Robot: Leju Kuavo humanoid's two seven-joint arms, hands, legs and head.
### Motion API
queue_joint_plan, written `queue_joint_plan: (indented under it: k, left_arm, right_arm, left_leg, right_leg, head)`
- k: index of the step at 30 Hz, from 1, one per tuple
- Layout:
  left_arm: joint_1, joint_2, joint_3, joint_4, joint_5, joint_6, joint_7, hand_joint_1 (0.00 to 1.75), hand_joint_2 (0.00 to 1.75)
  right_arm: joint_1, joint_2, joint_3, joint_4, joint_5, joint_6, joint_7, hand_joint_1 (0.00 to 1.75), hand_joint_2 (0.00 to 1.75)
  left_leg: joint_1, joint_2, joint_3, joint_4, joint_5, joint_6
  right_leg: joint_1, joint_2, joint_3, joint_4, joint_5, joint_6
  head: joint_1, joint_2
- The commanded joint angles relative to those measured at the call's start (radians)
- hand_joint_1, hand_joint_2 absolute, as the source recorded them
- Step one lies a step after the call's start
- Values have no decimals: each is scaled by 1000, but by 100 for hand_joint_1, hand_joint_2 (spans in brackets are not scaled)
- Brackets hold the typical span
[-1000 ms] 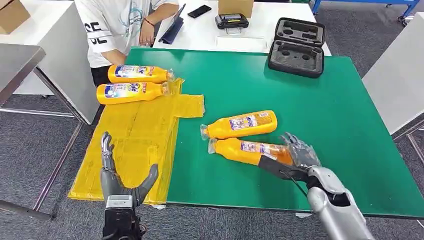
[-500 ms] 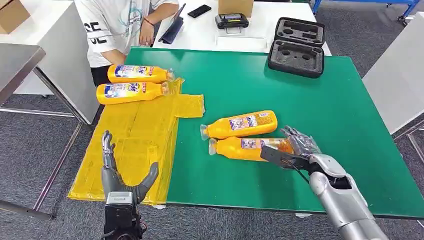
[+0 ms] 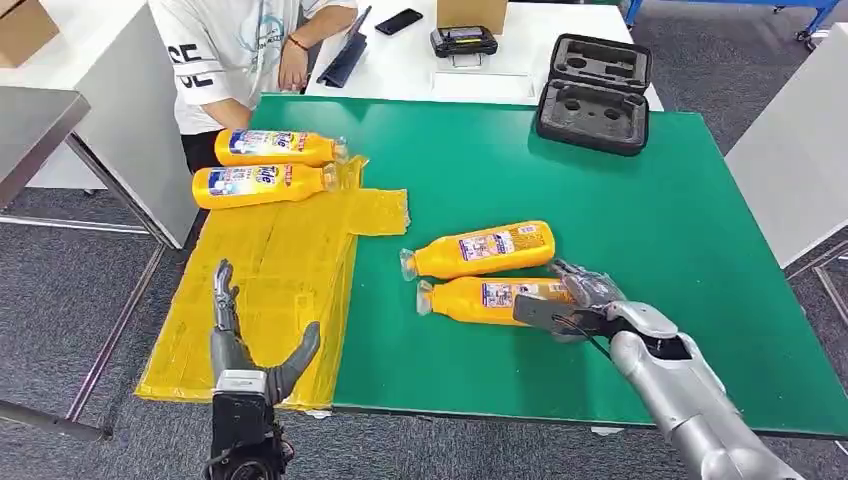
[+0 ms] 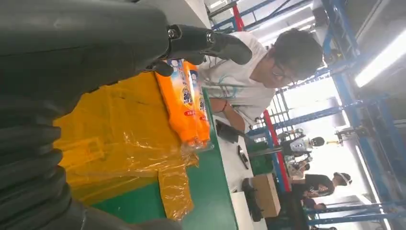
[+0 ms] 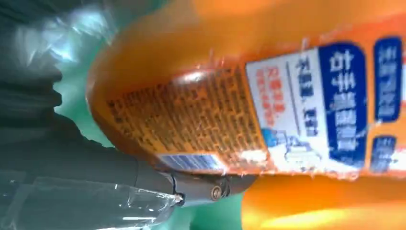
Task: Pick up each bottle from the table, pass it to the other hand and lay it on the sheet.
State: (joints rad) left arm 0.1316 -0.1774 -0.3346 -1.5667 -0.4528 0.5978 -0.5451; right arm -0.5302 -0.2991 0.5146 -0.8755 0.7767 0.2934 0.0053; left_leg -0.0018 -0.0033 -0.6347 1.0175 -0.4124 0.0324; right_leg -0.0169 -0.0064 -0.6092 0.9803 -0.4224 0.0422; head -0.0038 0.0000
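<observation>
Our right hand reaches around the base of an orange, blue-labelled bottle lying on the green worktop near its front edge, while our left hand hovers open over the yellow sheet.

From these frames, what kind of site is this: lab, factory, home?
Most likely a robotics lab or test hall. Green-topped work table staged with orange labelled plastic bottles and a yellow plastic sheet; black foam-lined equipment case open nearby; blue steel racking and overhead strip lights behind a seated person.
</observation>
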Motion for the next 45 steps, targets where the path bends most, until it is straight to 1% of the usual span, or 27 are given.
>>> queue_joint_plan:
  k: [1, 2, 3, 4, 5, 7, 9, 10, 11, 12, 13, 16, 17, 18, 19, 21, 22, 23, 25, 26, 28, 29, 31, 37, 40, 43, 45]
  left_arm:
    - [-30, 26, 2, 77, 12, -4, -7, 0, 175]
    - [-29, 28, -1, 78, 14, -2, -9, 0, 175]
    - [-27, 29, -2, 79, 15, -3, -10, 0, 175]
    - [-27, 31, -3, 80, 18, -2, -12, 0, 175]
    - [-28, 31, -4, 82, 20, -1, -13, 0, 175]
    - [-34, 31, -3, 85, 22, 0, -14, 0, 175]
    - [-37, 31, -2, 85, 22, 0, -14, 0, 175]
    - [-42, 32, 0, 88, 23, -1, -14, 0, 175]
    - [-45, 31, 1, 93, 24, 0, -14, 0, 175]
    - [-45, 30, 2, 94, 24, 1, -14, 0, 175]
    - [-46, 31, 2, 94, 24, 1, -14, 0, 175]
    - [-44, 30, 4, 93, 24, 3, -14, 0, 175]
    - [-44, 30, 4, 93, 24, 3, -14, 0, 175]
    - [-44, 30, 4, 93, 24, 3, -14, 0, 175]
    - [-44, 30, 4, 93, 24, 3, -14, 0, 175]
    - [-44, 30, 4, 93, 24, 3, -14, 0, 175]
    - [-44, 30, 4, 93, 24, 3, -14, 0, 175]
    - [-43, 30, 4, 93, 25, 5, -13, 0, 175]
    - [-41, 31, 4, 93, 25, 6, -13, 0, 175]
    - [-40, 32, 2, 93, 24, 5, -11, 0, 175]
    - [-39, 33, 3, 93, 24, 5, -11, 0, 175]
    - [-39, 33, 3, 93, 24, 5, -11, 0, 175]
    - [-39, 33, 3, 93, 24, 5, -11, 0, 175]
    - [-39, 33, 3, 93, 24, 5, -11, 0, 175]
    - [-42, 33, 2, 96, 21, 4, -10, 0, 175]
    - [-39, 32, 8, 90, 27, -2, -6, 0, 175]
    - [-31, 30, 20, 68, 59, -36, -6, 0, 175]
  right_arm:
    - [-80, -12, 93, 106, -16, 25, -14, 0, 175]
    - [-83, -25, 101, 102, -27, 33, -20, 0, 175]
    - [-84, -31, 103, 100, -30, 35, -22, 2, 175]
    - [-83, -35, 107, 97, -36, 35, -24, 16, 175]
    - [-81, -36, 110, 95, -39, 34, -25, 37, 175]
    - [-80, -33, 117, 94, -45, 32, -28, 91, 175]
    - [-81, -29, 118, 93, -45, 32, -28, 98, 175]
    - [-83, -27, 120, 93, -46, 31, -29, 129, 175]
    - [-85, -25, 126, 96, -49, 31, -31, 141, 175]
    - [-87, -25, 130, 99, -51, 29, -33, 145, 175]
    - [-87, -23, 131, 99, -51, 29, -33, 147, 175]
    - [-89, -18, 137, 103, -53, 26, -34, 147, 175]
    - [-89, -18, 137, 103, -53, 26, -34, 147, 175]
    - [-89, -18, 137, 103, -53, 26, -34, 147, 175]
    - [-89, -18, 137, 103, -53, 26, -34, 147, 175]
    - [-89, -18, 137, 103, -53, 26, -34, 147, 175]
    - [-89, -18, 137, 103, -53, 26, -34, 147, 175]
    - [-94, -18, 145, 110, -61, 24, -39, 159, 175]
    - [-95, -18, 150, 112, -66, 20, -42, 166, 175]
    - [-92, -20, 151, 108, -79, 18, -50, 161, 175]
    - [-90, -21, 151, 108, -78, 18, -50, 161, 175]
    - [-90, -21, 151, 108, -78, 18, -50, 161, 175]
    - [-90, -21, 151, 108, -78, 18, -50, 161, 175]
    - [-90, -21, 151, 108, -78, 18, -50, 161, 175]
    - [-71, -29, 141, 81, -121, 21, -81, 169, 175]
    - [-36, -45, 124, 7, -187, 30, -110, 175, 175]
    - [22, -28, 65, -73, -264, 20, -129, 175, 175]
  left_leg:
    - [0, 1, 4, -1, -1, -1]
    - [1, 2, 8, -1, -3, -2]
    - [0, 0, 3, -1, 0, -1]
    - [0, 1, 5, -1, -1, -2]
    - [0, 0, 5, -1, -1, -1]
    - [1, 0, 6, -1, -2, -2]
    - [0, 0, 3, -1, -1, -1]
    - [0, 0, 2, -1, 0, -1]
    - [1, 1, 5, -1, -1, -2]
    - [1, 2, 8, -1, -3, -2]
    - [1, 1, 6, -1, -2, -2]
    - [0, 1, 2, -1, 0, -1]
    - [1, 2, 8, -1, -2, -3]
    - [0, 1, 4, -1, -1, -1]
    - [1, 2, 7, -1, -2, -2]
    - [0, 1, 3, -1, -1, -1]
    - [1, 2, 7, -1, -2, -2]
    - [1, 1, 5, -1, -2, -2]
    - [0, 1, 3, -1, 0, -1]
    - [1, 2, 6, -1, -2, -2]
    - [0, 1, 3, -1, 0, -1]
    - [1, 1, 6, -1, -1, -2]
    - [0, 1, 3, -1, 0, -1]
    - [1, 2, 7, -1, -2, -2]
    - [0, 0, 3, -1, 0, -1]
    - [1, 0, 7, -1, -2, -2]
    - [1, 0, 4, -1, -1, -1]
  right_leg:
    - [0, 1, 4, -1, -1, -2]
    - [1, 2, 8, -1, -2, -3]
    - [0, 0, 3, -1, 0, -1]
    - [1, 1, 5, -1, -1, -2]
    - [0, 1, 4, -1, -1, -2]
    - [1, 1, 6, -1, -1, -2]
    - [0, 0, 3, -1, -1, -1]
    - [0, 0, 2, -1, 0, -1]
    - [1, 1, 5, -1, -1, -2]
    - [1, 2, 8, -1, -2, -3]
    - [1, 1, 6, -1, -1, -2]
    - [0, 1, 2, -1, 0, -1]
    - [1, 2, 8, -2, -1, -3]
    - [0, 1, 3, -1, 0, -1]
    - [1, 2, 6, -1, -1, -2]
    - [1, 1, 3, -1, 0, -1]
    - [1, 2, 6, -1, -1, -2]
    - [1, 1, 5, -1, -1, -2]
    - [0, 1, 2, -1, 0, -1]
    - [1, 2, 5, -1, -1, -2]
    - [0, 1, 2, -1, 0, -1]
    - [1, 1, 5, -1, -1, -2]
    - [0, 1, 2, -1, 0, -1]
    - [1, 2, 7, -1, -1, -2]
    - [0, 0, 3, -1, 0, -1]
    - [1, 0, 7, -2, -2, -2]
    - [1, 0, 4, -1, -1, -2]
  head:
    - [0, 0]
    - [0, 0]
    - [0, 0]
    - [0, 0]
    - [0, 0]
    - [1, 0]
    - [0, 0]
    - [0, 0]
    - [0, 0]
    - [0, 0]
    - [0, 0]
    - [0, 0]
    - [0, 0]
    - [0, 0]
    - [0, 0]
    - [0, 0]
    - [0, 0]
    - [0, 0]
    - [0, 0]
    - [0, 0]
    - [0, 0]
    - [0, 0]
    - [0, 0]
    - [0, 0]
    - [0, 0]
    - [0, 0]
    - [0, 0]
